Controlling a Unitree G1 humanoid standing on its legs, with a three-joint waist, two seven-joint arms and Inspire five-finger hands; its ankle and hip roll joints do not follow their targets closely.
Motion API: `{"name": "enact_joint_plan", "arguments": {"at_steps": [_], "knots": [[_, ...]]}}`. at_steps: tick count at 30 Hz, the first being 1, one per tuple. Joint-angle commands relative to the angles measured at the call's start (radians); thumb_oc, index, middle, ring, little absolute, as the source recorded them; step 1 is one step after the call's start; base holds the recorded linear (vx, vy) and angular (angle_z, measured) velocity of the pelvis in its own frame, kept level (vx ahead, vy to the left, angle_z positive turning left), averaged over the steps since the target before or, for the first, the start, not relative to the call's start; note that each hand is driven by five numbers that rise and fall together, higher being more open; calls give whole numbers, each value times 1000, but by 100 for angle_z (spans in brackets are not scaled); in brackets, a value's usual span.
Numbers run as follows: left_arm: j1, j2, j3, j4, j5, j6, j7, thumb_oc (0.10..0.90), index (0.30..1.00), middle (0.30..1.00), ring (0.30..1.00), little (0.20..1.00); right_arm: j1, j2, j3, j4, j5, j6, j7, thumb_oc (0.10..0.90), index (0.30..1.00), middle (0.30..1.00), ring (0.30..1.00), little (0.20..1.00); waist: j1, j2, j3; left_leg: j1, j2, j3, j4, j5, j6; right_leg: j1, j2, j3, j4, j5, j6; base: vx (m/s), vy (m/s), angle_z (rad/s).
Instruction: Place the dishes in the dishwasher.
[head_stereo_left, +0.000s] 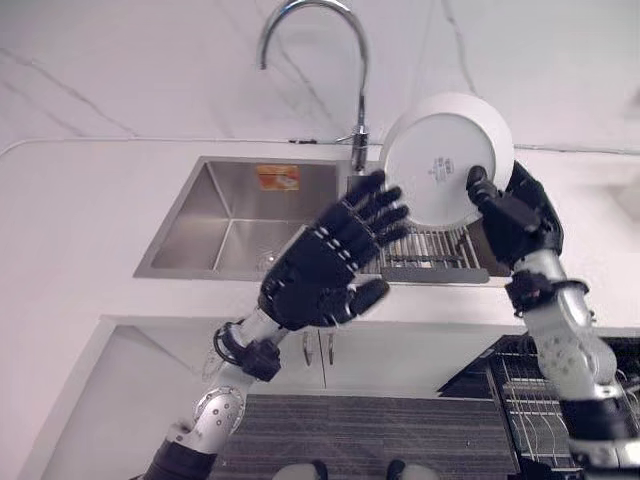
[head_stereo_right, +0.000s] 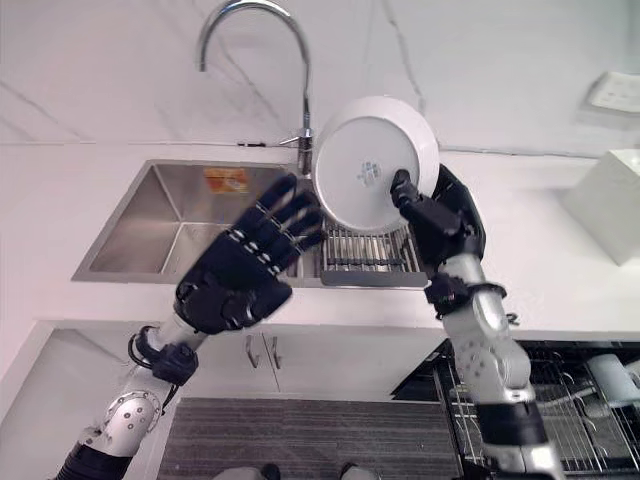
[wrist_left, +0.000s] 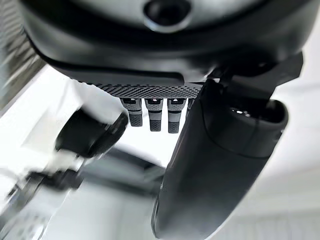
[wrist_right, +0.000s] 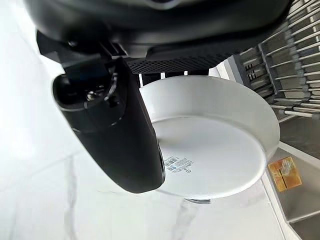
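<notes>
Head stereo downward; 2 close wrist cameras

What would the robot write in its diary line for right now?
right hand: holds white plate raised above sink | left hand: open, fingers spread beside plate | dishwasher rack: lower right, plate not yet loaded

I'm working in a kitchen: a steel sink (head_stereo_left: 240, 215) set in a white counter (head_stereo_left: 70, 200), a curved tap (head_stereo_left: 330, 60) behind it, a drying rack (head_stereo_left: 430, 250) across its right side, cabinet doors (head_stereo_left: 320, 360) below, and a wire dishwasher rack (head_stereo_right: 540, 400) lower right of the sink.
</notes>
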Motion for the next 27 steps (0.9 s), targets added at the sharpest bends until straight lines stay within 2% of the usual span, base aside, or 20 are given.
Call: {"name": "enact_joint_plan", "arguments": {"at_steps": [1,5,7,9,11,13,15,18,21,23,26,27], "knots": [[22,43,21,-109,36,54,-193,800,900,900,900,900,-129,-57,-159,-51,-40,-224,26,400,300,300,300,300,-8,-2,-52,64,20,44,-13,-142,17,-10,9,66,2,-37,58,41,221,-30],[75,82,-19,-109,126,159,-351,800,900,900,900,900,-56,-37,-207,-127,11,-249,29,400,300,300,300,300,-43,15,-36,67,11,61,-13,-152,19,-76,-3,99,2,13,78,15,143,-50],[80,103,-42,-103,192,214,-432,800,900,900,900,900,-46,-10,-209,-142,27,-252,55,400,300,300,300,300,-52,25,-25,68,17,78,-13,-157,23,-99,-6,83,2,35,80,-76,71,-72],[71,147,-90,-88,253,227,-489,800,900,900,900,900,-49,0,-183,-136,51,-260,93,400,300,300,300,300,-53,48,-19,67,38,114,-13,-156,31,-59,-2,29,2,17,65,-135,7,-112],[56,172,-115,-76,252,224,-488,800,900,900,900,900,-50,-5,-161,-125,32,-298,105,400,300,300,300,300,-51,58,-28,50,54,141,-13,-147,41,-19,-4,4,2,14,50,-157,-113,-138],[46,178,-131,-49,240,226,-469,800,900,900,900,900,-33,-6,-157,-121,-56,-390,0,400,300,300,300,300,-47,57,-42,40,56,152,-13,-153,46,25,-27,-2,2,21,48,-114,-201,-69],[50,164,-142,-25,241,240,-440,800,900,900,900,900,-13,7,-177,-135,-91,-450,-49,400,300,300,300,300,-46,55,-56,25,63,158,-13,-147,36,45,-62,4,2,37,54,-85,-300,-38],[64,126,-158,27,283,251,-367,800,900,900,900,900,19,57,-185,-213,-142,-463,-94,400,300,300,300,300,-52,57,-65,24,87,160,-13,-144,15,44,-86,20,2,8,65,-47,-421,-29],[90,112,-175,53,338,225,-295,800,900,900,900,900,24,67,-184,-255,-199,-496,-195,400,300,300,300,300,-51,60,-60,26,131,178,-13,-134,-11,38,-71,5,2,-61,68,-76,-524,-41],[131,77,-187,84,346,202,-184,800,900,900,900,900,25,66,-177,-274,-252,-521,-223,400,300,300,300,300,-51,57,-55,18,182,179,-13,-107,-45,25,-36,4,2,-107,59,-85,-678,-5],[174,25,-205,158,315,143,-55,800,900,900,900,900,33,44,-156,-304,-260,-506,-185,400,300,300,300,300,-51,53,-45,-11,240,171,-13,-53,-90,6,5,3,2,-124,21,-92,-570,-38],[196,-9,-207,256,318,72,-13,800,900,900,900,900,37,31,-143,-305,-255,-500,-142,400,300,300,300,300,-55,48,-37,-21,270,172,-13,-29,-108,2,29,-1,2,-129,0,-89,-593,-38]]}}
